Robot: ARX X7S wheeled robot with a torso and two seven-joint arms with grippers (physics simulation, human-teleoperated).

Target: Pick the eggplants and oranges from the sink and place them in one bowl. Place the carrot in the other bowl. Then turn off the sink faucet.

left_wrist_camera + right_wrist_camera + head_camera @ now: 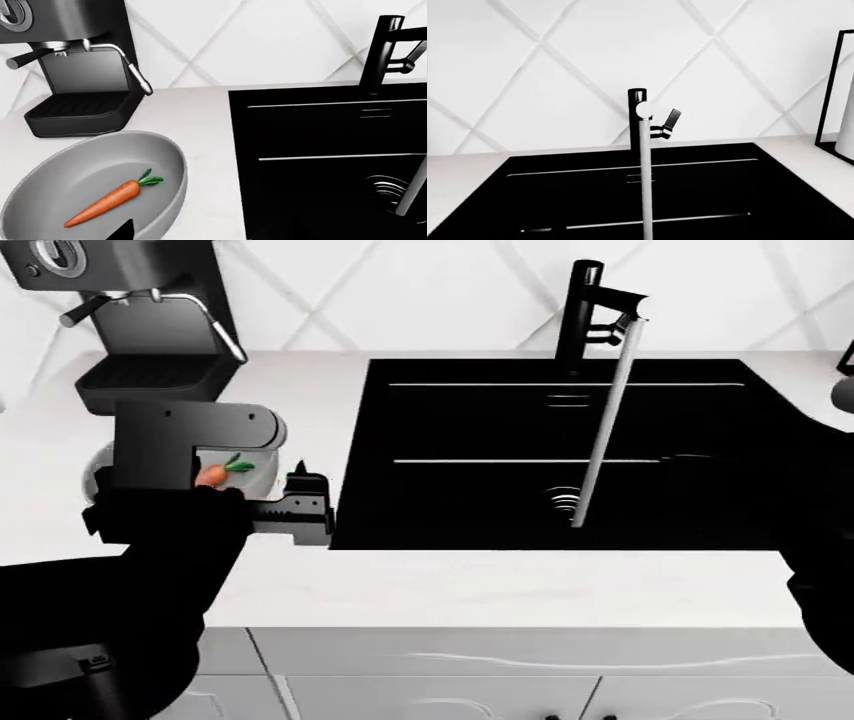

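Observation:
The carrot (103, 202) lies in the grey bowl (167, 150) on the counter left of the sink (320, 130). My left gripper (300, 505) hovers over that bowl, open and empty; one black fingertip (125, 231) shows at the bowl's near rim. In the head view the carrot (214, 474) peeks out under my left wrist. The black faucet (637, 120) stands behind the sink with its lever (671, 121) angled up, and water (645, 190) runs from it. My right wrist camera faces the faucet; its fingers do not show. Eggplant, orange and white bowl are out of view.
A black coffee machine (73, 65) stands at the back left behind the grey bowl. A black-framed stand (837, 100) is at the right of the counter. My right arm (814, 510) hangs over the sink's right end. The drain (563, 502) sits under the stream.

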